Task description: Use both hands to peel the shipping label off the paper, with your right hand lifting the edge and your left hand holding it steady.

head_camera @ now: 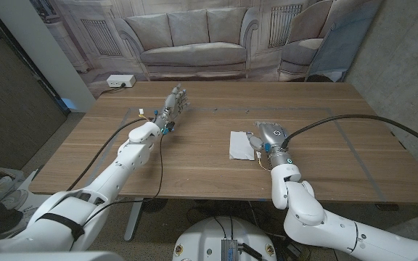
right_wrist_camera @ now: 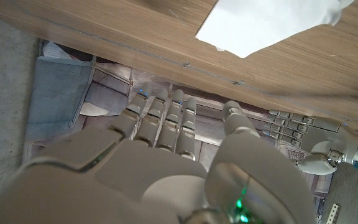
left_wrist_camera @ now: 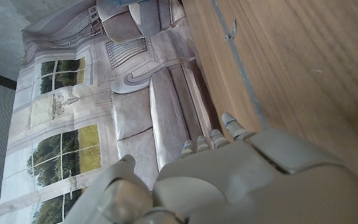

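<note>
item: paper (head_camera: 239,145) with shipping label, lying on the wooden table (head_camera: 194,163) just beside the right hand (head_camera: 268,137), within reach for lifting an edge. right hand: fingers loosely apart, seemingly holding nothing, and its fingertips are clear of the sheet. left hand (head_camera: 174,103): standing well apart from the paper, fingers extended, empty, not yet steadying it. label itself is proving too small to distinguish from the sheet.

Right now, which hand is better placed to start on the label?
Right. The right hand sits beside the white paper at mid-table; the left hand is toward the far edge, well apart from it, holding nothing.
</note>
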You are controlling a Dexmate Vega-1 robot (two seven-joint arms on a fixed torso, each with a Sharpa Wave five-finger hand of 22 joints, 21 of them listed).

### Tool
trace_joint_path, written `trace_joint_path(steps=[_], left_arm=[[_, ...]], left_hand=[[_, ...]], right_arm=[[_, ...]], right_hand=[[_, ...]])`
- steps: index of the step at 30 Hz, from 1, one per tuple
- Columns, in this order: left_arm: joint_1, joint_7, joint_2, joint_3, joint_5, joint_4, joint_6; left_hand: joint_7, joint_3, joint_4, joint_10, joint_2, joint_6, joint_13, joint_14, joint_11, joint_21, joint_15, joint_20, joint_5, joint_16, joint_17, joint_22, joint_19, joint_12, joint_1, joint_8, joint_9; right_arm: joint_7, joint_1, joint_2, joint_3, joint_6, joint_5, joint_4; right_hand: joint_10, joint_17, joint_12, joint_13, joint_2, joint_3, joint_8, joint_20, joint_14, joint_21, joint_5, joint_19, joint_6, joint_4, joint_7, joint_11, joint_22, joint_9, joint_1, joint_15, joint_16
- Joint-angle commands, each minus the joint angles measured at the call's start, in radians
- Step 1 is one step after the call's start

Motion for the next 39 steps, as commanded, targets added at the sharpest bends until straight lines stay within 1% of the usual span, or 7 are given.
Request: trace_joint_path(steps=[1, 11, 16, 22, 27, 30, 39], left_arm=[[-0.028, -0.019, -0.016, 0.000, 0.008, 0.050, -0.016], [-0.057, -0.039, -0.034, -0.004, 0.013, 0.110, -0.034], [-0.076, -0.055, -0.046, -0.004, 0.018, 0.151, -0.044], [-0.095, -0.064, -0.057, -0.008, 0.025, 0.186, -0.054], [-0.117, -0.078, -0.070, -0.008, 0.032, 0.225, -0.063], [-0.124, -0.081, -0.074, -0.009, 0.037, 0.236, -0.064], [-0.148, -0.090, -0.089, -0.011, 0.051, 0.277, -0.071]], left_hand=[[-0.011, -0.005, -0.002, -0.096, 0.093, -0.149, 0.004, -0.064, 0.003, -0.002, 0.007, 0.004, 0.005, 0.003, 0.004, 0.000, -0.074, 0.000, 0.002, -0.003, 0.004], [-0.010, -0.006, -0.002, -0.095, 0.092, -0.148, 0.004, -0.065, 0.003, -0.003, 0.005, 0.005, 0.005, 0.002, 0.004, 0.001, -0.074, -0.001, 0.001, -0.004, 0.004], [-0.010, -0.007, -0.002, -0.095, 0.092, -0.148, 0.004, -0.066, 0.003, -0.004, 0.006, 0.006, 0.005, 0.001, 0.004, 0.001, -0.073, -0.002, 0.001, -0.004, 0.004], [-0.010, -0.007, -0.002, -0.096, 0.092, -0.148, 0.005, -0.066, 0.002, -0.004, 0.005, 0.006, 0.005, 0.001, 0.004, 0.001, -0.073, -0.003, 0.000, -0.004, 0.004], [-0.010, -0.007, -0.001, -0.096, 0.092, -0.148, 0.005, -0.067, 0.003, -0.005, 0.005, 0.006, 0.005, 0.000, 0.004, 0.001, -0.073, -0.003, 0.000, -0.005, 0.004], [-0.011, -0.008, -0.001, -0.096, 0.092, -0.148, 0.005, -0.067, 0.003, -0.006, 0.005, 0.006, 0.005, 0.000, 0.004, 0.001, -0.073, -0.003, 0.000, -0.005, 0.004], [-0.010, -0.008, -0.001, -0.098, 0.093, -0.148, 0.005, -0.067, 0.001, -0.007, 0.005, 0.007, 0.006, 0.000, 0.005, 0.001, -0.074, -0.004, -0.001, -0.005, 0.004]], right_arm=[[0.022, 0.022, 0.036, -0.043, -0.046, -0.039, 0.040], [0.030, 0.029, 0.056, -0.066, -0.083, -0.053, 0.059], [0.045, 0.042, 0.064, -0.090, -0.105, -0.066, 0.069], [0.048, 0.040, 0.064, -0.096, -0.112, -0.059, 0.068], [0.048, 0.035, 0.065, -0.089, -0.111, -0.039, 0.066], [0.055, 0.040, 0.066, -0.095, -0.118, -0.034, 0.069], [0.061, 0.045, 0.067, -0.099, -0.123, -0.007, 0.075]], right_hand=[[0.017, 0.003, -0.005, 0.003, -0.016, 0.000, -0.003, -0.002, 0.013, 0.010, -0.003, 0.016, 0.016, -0.008, -0.008, -0.009, 0.002, 0.001, 0.037, -0.077, -0.002], [0.062, 0.004, 0.001, 0.004, -0.062, -0.006, 0.005, -0.009, 0.027, 0.016, 0.005, 0.027, 0.058, -0.006, -0.027, -0.021, 0.001, 0.001, 0.110, -0.095, -0.003], [0.082, 0.004, 0.002, 0.005, -0.078, -0.005, 0.008, -0.012, 0.038, 0.020, 0.011, 0.032, 0.077, -0.007, -0.036, -0.030, 0.000, 0.002, 0.155, -0.105, -0.002], [0.106, 0.006, 0.007, 0.006, -0.089, -0.011, 0.014, -0.016, 0.048, 0.024, 0.014, 0.035, 0.103, -0.001, -0.039, -0.032, 0.001, 0.003, 0.181, -0.113, 0.000], [0.121, 0.010, 0.009, 0.008, -0.115, -0.038, 0.014, -0.015, 0.045, 0.025, 0.012, 0.033, 0.117, 0.021, -0.038, -0.028, 0.002, 0.004, 0.156, -0.110, -0.001], [0.128, 0.012, 0.010, 0.008, -0.124, -0.049, 0.014, -0.015, 0.045, 0.025, 0.013, 0.032, 0.123, 0.027, -0.040, -0.030, 0.002, 0.004, 0.145, -0.111, -0.001], [0.136, 0.014, 0.010, 0.010, -0.133, -0.065, 0.014, -0.013, 0.040, 0.024, 0.015, 0.028, 0.130, 0.038, -0.040, -0.026, 0.002, 0.005, 0.130, -0.111, -0.002]])
